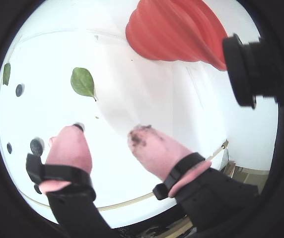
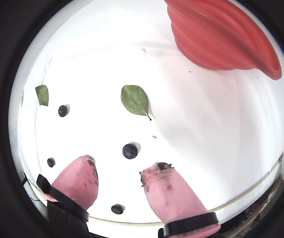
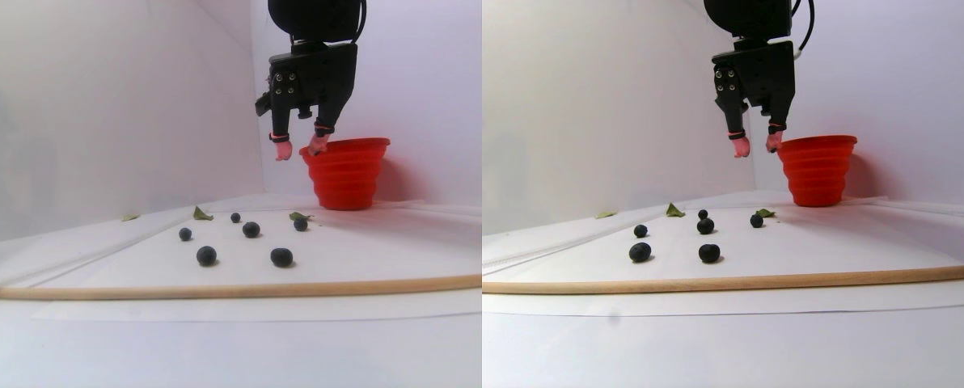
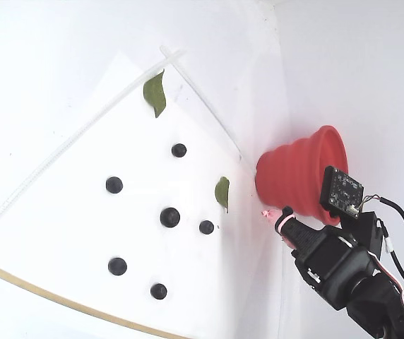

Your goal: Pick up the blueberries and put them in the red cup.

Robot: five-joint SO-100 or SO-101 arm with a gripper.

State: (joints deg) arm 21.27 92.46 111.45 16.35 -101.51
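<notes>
Several dark blueberries (image 4: 170,217) lie scattered on the white sheet, apart from each other. In a wrist view one blueberry (image 2: 130,151) sits on the sheet just beyond the pink fingertips, and another (image 2: 117,209) shows below the gap. The red cup (image 4: 301,176) stands upright at the sheet's far corner, also seen as the red cup (image 3: 348,174) in the stereo pair view. My gripper (image 3: 300,149) hangs high above the sheet, beside the cup's rim, open, with nothing between its stained pink fingers (image 2: 167,193). In the other wrist view the gripper (image 1: 106,132) is likewise empty.
Two green leaves (image 4: 155,92) (image 4: 222,192) lie on the sheet, one close to the cup's base. A thin wooden strip (image 3: 223,288) borders the sheet's near edge. White walls meet behind the cup. A black camera module (image 1: 251,69) juts from the arm.
</notes>
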